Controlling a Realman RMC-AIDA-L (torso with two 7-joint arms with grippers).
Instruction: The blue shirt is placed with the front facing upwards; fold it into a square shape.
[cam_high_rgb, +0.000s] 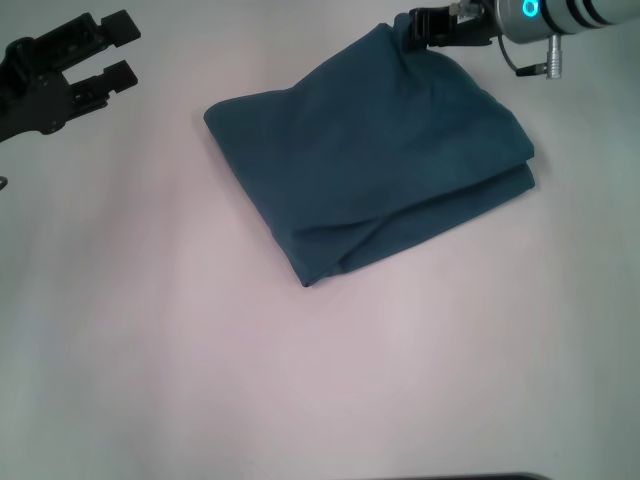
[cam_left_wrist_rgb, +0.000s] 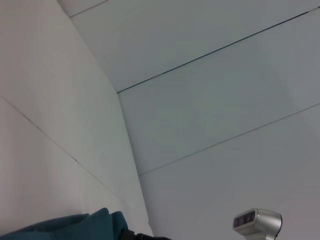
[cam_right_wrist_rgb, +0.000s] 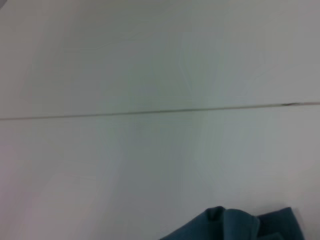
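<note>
Blue shirt folded into a rough square, centre-right of the head frame, flat on the white table. Layered edges showing along its lower right side; no print visible. Far corner bunched and pulled up at upper right. Right gripper at that corner, upper right of frame, jaws pinching the fabric. Left gripper at upper left, well apart from the shirt, jaws spread, holding nothing. Only a bit of teal cloth low in frame on both wrist views, rest plain white panels, plus a silver device and a bit of black gripper low in the left one.
</note>
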